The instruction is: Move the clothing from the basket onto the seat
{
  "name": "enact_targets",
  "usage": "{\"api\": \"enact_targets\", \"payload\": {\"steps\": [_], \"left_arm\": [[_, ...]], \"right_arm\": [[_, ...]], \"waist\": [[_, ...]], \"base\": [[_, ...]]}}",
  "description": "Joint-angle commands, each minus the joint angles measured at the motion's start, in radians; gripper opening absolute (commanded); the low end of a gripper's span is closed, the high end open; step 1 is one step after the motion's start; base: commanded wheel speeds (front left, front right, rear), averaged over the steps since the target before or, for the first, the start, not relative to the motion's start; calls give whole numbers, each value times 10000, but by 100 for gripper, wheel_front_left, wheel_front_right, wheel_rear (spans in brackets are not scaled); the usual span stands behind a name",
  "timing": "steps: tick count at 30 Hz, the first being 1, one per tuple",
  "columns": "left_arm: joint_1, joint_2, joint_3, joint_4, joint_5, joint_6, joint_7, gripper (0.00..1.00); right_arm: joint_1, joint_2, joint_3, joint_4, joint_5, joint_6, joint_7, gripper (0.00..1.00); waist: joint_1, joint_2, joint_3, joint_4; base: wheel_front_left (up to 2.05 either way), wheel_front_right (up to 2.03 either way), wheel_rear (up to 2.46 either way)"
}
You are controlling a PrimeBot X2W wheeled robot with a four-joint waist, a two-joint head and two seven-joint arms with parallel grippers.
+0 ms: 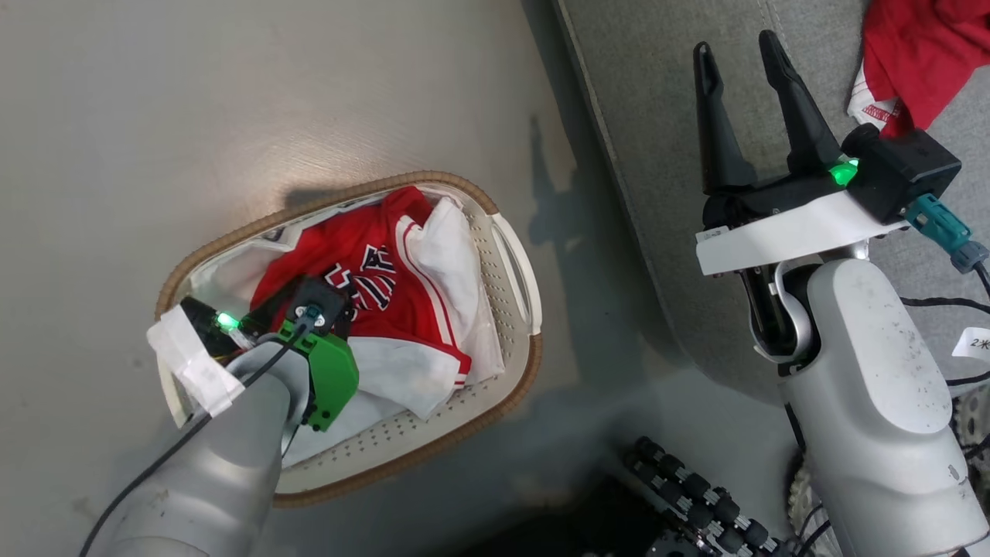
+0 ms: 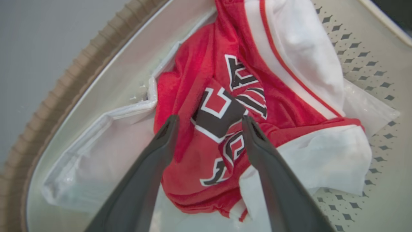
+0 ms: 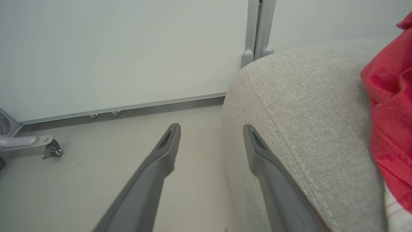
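The clothing (image 1: 387, 294) comes to two pieces. One is a red jersey (image 2: 199, 64) of soft knit, with white sleeves, navy block letters edged in white, and striped trim. It lies crumpled in the basket (image 1: 506, 317) at the lower left of the head view. The other is a plain red piece (image 1: 920, 54), bunched on the seat (image 1: 657, 116) in the upper right corner, with a scrap of white printed fabric at its lower edge.

The basket is oval, of white plastic punched with rows of small holes, under a brown woven rim. One white handle (image 1: 520, 267) shows on its right side. Beneath the jersey lies a thin white liner sheet (image 2: 96, 151), glossy and crinkled. The basket stands on a smooth pale grey floor (image 1: 232, 93), near the seat but apart from it.

The seat is covered in coarse grey weave, with a rounded edge and a line of pale stitching.

The left claw (image 2: 210, 120) reaches down into the basket. Its two dark tapered fingers are spread apart to either side of the lettering, with nothing clamped; I cannot tell whether the tips touch the cloth. The right claw (image 1: 735, 42) is also spread and empty, above the seat's left edge.
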Motion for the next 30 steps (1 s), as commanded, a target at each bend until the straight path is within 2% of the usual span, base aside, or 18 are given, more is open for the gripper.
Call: {"api": "enact_targets", "payload": {"steps": [1, 7, 12, 16, 17, 19, 30], "left_arm": [[-331, 152, -82, 182, 163, 158, 177, 100], [-934, 326, -457, 590, 492, 614, 1075, 100], [-1188, 287, -675, 707, 611, 653, 1427, 100], [-1282, 159, -718, 733, 484, 524, 1386, 100], [-1261, 115, -699, 737, 427, 510, 1354, 92], [-1201, 63, -721, 743, 354, 413, 1294, 0], [-667, -461, -674, 630, -257, 166, 62, 0]], "right_arm": [[-59, 3, -20, -62, 144, -14, -45, 100], [-30, 7, -11, -166, 350, -14, -45, 100], [-84, 6, 60, -225, 451, -14, -45, 100], [-167, 4, 97, -221, 499, -14, -45, 100], [-185, 2, 97, -216, 506, -14, -45, 100], [-205, 2, 99, -197, 478, -14, -45, 100], [35, -10, -40, 170, -32, -14, -45, 100]], "waist": [[-1, 88, 582, -500], [-1, 88, 944, -684], [-1, 88, 1138, -707], [-1, 88, 1212, -648], [-1, 88, 1210, -623], [-1, 88, 1178, -566], [-1, 88, 233, 38]], "base": [[0, 0, 0], [0, 0, 0], [0, 0, 0], [0, 0, 0], [0, 0, 0], [0, 0, 0], [0, 0, 0]]}}
